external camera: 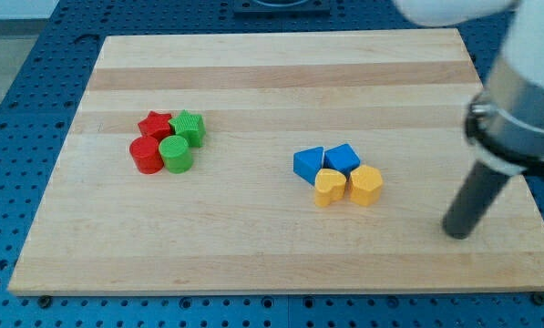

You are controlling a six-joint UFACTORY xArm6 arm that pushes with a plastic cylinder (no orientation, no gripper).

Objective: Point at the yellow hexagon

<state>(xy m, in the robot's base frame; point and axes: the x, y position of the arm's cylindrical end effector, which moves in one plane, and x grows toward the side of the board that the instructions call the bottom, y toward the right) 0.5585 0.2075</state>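
The pale wooden counter [253,73] looked smooth and matt, its grain running in long light and darker bands. Beneath it lay a blue metal base plate [35,55] pierced with regular holes. The yellow hexagonal plastic block [366,185] and the green round plastic block [176,154] looked matt. The straight dark rod [477,199] looked matt, below a glossy white arm housing [536,55].

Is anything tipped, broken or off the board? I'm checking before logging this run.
Nothing stands out. The red and green blocks and the blue and yellow blocks sit flat in two tidy clusters on the wooden board.
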